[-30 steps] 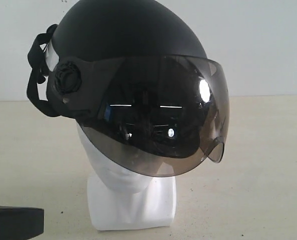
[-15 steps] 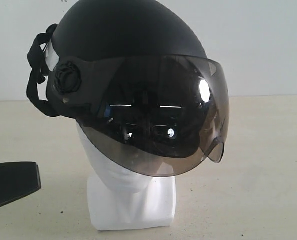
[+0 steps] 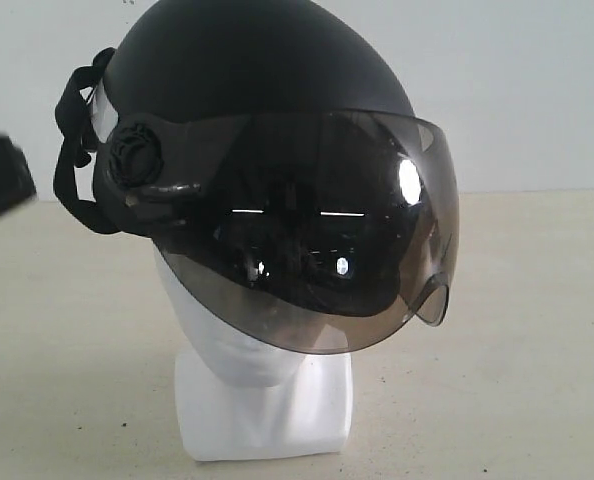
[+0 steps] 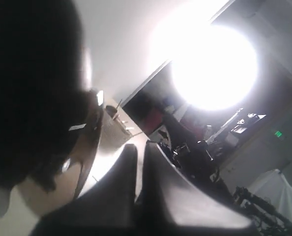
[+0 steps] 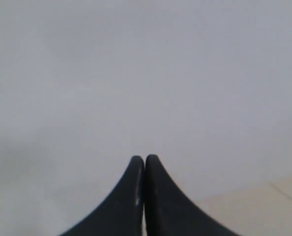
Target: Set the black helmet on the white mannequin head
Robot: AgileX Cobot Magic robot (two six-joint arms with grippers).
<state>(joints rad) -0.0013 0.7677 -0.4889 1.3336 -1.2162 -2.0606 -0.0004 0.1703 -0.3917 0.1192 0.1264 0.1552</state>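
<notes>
Left wrist view: left gripper (image 4: 140,147), pinched closed, beside black helmet (image 4: 33,88).

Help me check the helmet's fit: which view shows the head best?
The exterior view: the head shows its chin, neck and base below the helmet. The left wrist view gives only a dark blur beside the left gripper; the right wrist view shows just the right gripper against blank wall.

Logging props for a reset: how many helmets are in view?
1. The helmet sits on the mannequin head, in the middle of the exterior view. Another could be hidden behind it.
</notes>
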